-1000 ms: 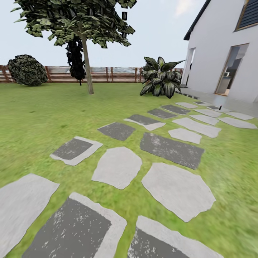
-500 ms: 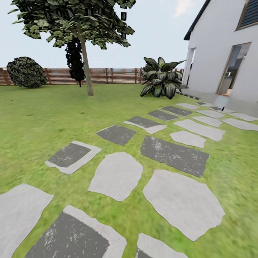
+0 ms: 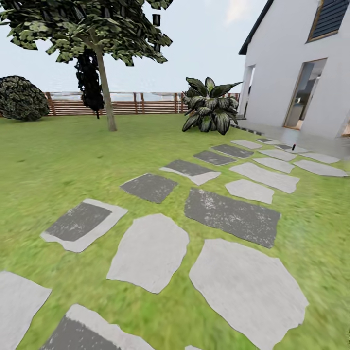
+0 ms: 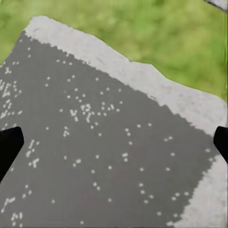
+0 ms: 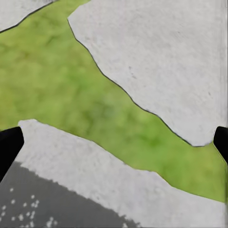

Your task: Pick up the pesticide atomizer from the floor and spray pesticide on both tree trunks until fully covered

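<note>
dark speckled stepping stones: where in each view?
Head: dark speckled stones along the path, mixed with pale stones.
Left wrist: one under the open left gripper.
Right wrist: a corner near the open right gripper.
Shared landmark: lawn.

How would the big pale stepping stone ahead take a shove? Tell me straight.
It probably would not budge: the pale stepping stone is a broad flat slab lying flush in the lawn. It is likely heavy and rigid, and no raised edge shows to grip.
</note>
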You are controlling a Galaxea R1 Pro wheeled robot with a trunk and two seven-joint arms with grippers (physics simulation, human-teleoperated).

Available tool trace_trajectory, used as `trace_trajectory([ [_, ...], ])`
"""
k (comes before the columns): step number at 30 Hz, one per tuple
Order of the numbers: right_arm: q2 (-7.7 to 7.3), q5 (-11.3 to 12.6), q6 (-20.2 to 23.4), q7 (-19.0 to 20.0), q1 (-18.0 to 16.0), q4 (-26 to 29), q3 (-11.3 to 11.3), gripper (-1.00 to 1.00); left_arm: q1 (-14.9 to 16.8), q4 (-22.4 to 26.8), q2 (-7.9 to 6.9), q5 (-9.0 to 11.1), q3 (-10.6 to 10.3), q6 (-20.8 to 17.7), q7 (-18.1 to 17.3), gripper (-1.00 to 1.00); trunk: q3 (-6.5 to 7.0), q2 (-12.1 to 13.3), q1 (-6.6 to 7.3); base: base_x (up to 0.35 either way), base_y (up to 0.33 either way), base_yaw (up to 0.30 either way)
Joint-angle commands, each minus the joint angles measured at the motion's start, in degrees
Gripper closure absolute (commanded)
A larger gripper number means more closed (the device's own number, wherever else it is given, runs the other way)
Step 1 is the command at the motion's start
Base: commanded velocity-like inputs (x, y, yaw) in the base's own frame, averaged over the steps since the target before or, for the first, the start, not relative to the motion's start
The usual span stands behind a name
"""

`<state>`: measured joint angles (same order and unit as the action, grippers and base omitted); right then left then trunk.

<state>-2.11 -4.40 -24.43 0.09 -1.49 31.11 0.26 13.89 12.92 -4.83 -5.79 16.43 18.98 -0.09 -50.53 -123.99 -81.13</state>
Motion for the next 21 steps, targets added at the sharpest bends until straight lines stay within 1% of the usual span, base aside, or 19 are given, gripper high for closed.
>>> trace_trajectory([
  [1, 0.00, 0.0, 0.0, 0.0, 0.0, 0.0, 0.0, -1.00, 0.0, 0.0, 0.00, 0.0, 0.0, 0.0, 0.0, -1.00, 0.00, 0.0, 0.00, 0.340, 0.000, -0.263],
  [4, 0.00, 0.0, 0.0, 0.0, 0.0, 0.0, 0.0, -1.00, 0.0, 0.0, 0.00, 0.1, 0.0, 0.0, 0.0, -1.00, 0.00, 0.0, 0.00, 0.340, 0.000, -0.234],
  [7, 0.00, 0.0, 0.0, 0.0, 0.0, 0.0, 0.0, -1.00, 0.0, 0.0, 0.00, 0.1, 0.0, 0.0, 0.0, -1.00, 0.00, 0.0, 0.00, 0.340, 0.000, -0.126],
  [21, 0.00, 0.0, 0.0, 0.0, 0.0, 0.0, 0.0, -1.00, 0.0, 0.0, 0.00, 0.1, 0.0, 0.0, 0.0, -1.00, 0.00, 0.0, 0.00, 0.340, 0.000, -0.010],
])
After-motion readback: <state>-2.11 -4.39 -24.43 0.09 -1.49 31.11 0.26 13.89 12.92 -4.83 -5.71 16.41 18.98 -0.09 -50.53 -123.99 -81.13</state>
